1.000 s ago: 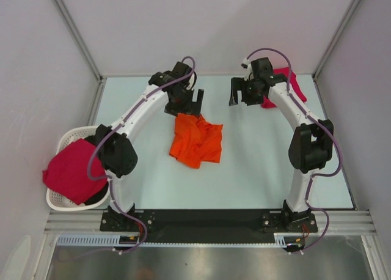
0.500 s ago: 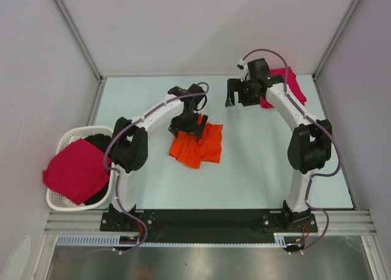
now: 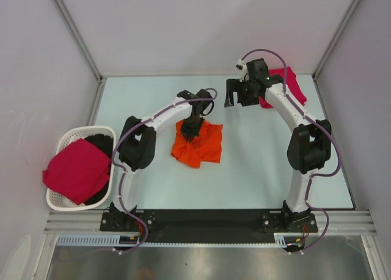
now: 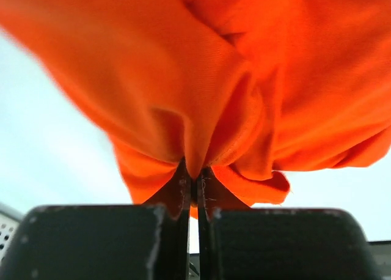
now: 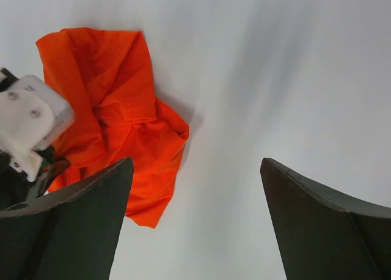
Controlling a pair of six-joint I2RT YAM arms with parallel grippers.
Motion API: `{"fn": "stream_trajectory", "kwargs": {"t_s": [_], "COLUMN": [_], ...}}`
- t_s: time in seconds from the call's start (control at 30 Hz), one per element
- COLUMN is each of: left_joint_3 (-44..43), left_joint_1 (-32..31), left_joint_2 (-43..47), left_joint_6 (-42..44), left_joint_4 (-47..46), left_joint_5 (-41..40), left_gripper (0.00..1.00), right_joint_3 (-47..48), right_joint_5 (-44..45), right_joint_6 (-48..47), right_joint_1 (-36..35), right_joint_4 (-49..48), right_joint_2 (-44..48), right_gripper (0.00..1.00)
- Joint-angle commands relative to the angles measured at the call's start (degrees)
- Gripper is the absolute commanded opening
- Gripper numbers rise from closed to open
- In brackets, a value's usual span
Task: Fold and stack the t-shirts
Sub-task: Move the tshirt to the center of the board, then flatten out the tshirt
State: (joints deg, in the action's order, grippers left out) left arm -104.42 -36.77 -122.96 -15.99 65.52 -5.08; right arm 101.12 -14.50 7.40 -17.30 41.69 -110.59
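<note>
Pinching a fold of the crumpled orange t-shirt (image 3: 204, 148), the left gripper (image 3: 192, 128) is clamped tight on the cloth near the middle of the pale table (image 3: 256, 170). At 1 o'clock from the shirt, the right gripper (image 3: 237, 98) hangs wide open, holding nothing. One crimson t-shirt (image 3: 294, 83) lies in the 2 o'clock corner. A second crimson t-shirt (image 3: 76, 170) drapes over the white basket (image 3: 68, 135) at 8 o'clock.

I have my left gripper (image 4: 194, 183) clamped on a pinched fold of the orange t-shirt (image 4: 256, 78), jaws nearly touching; crumpled cloth bunches above them, pale table (image 4: 43, 151) showing either side.
</note>
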Motion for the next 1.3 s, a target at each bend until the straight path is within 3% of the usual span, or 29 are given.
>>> {"fn": "stream_trajectory", "kwargs": {"t_s": [0.0, 0.17, 0.37, 0.4, 0.43, 0.47, 0.5, 0.53, 0.73, 0.9, 1.07, 1.27], "left_joint_3": [1.31, 9.66, 22.67, 24.77, 25.66, 26.45, 26.9, 26.55, 13.47, 6.07, 15.43, 27.58], "left_joint_1": [3.62, 11.18, 20.5, 21.21, 21.74, 22.09, 22.27, 22.27, 18.94, 11.47, 7.25, 6.63], "left_joint_2": [8.95, 20.64, 21.45, 19.88, 19.08, 18.37, 17.32, 17.05, 20.56, 22.06, 23.9, 25.31], "left_joint_6": [-3.42, -7.03, -10.03, -10.11, -10.12, -10.12, -9.85, -9.68, -7.83, -7.04, -8.88, -9.41], "left_joint_4": [1.1, 2.24, 3.57, 3.74, 3.92, 3.66, 3.39, 3.04, 3.21, 7.07, 7.52, 3.92], "left_joint_5": [-7.56, -12.4, -16.72, -16.63, -16.71, -16.72, -16.54, -15.76, -11.18, -9.42, -5.56, -7.84], "left_gripper": [0.0, 0.0, 0.0, 0.06, 0.2, 0.49, 0.94, 1.0, 1.0, 1.0, 1.0, 1.0], "right_joint_3": [0.04, -0.22, -0.14, -0.05, 0.04, 0.39, 0.57, 0.74, 1.27, 1.45, 2.59, 5.22], "right_joint_5": [-0.96, -1.05, -1.58, -1.84, -2.02, -1.85, -1.85, -2.02, -1.67, -1.23, -0.97, 0.26], "right_joint_6": [-0.72, -0.81, -0.28, -0.28, -0.28, -0.28, -0.28, -0.19, -0.19, 0.25, 0.6, -1.07], "right_joint_1": [-0.1, -1.33, -3.35, -3.53, -3.79, -4.14, -4.41, -4.58, -6.52, -7.48, -7.84, -7.14], "right_joint_4": [-0.91, -0.91, -0.56, -0.56, -0.21, 0.05, 0.23, 0.75, 1.72, 1.73, 1.72, 3.13], "right_joint_2": [0.37, 0.28, -0.68, -0.77, -0.86, -1.12, -1.3, -1.39, -1.21, -1.47, -2.27, -3.5], "right_gripper": [0.92, 0.91, 0.92, 0.91, 0.92, 0.91, 0.92, 0.92, 0.91, 0.91, 0.91, 0.92]}}
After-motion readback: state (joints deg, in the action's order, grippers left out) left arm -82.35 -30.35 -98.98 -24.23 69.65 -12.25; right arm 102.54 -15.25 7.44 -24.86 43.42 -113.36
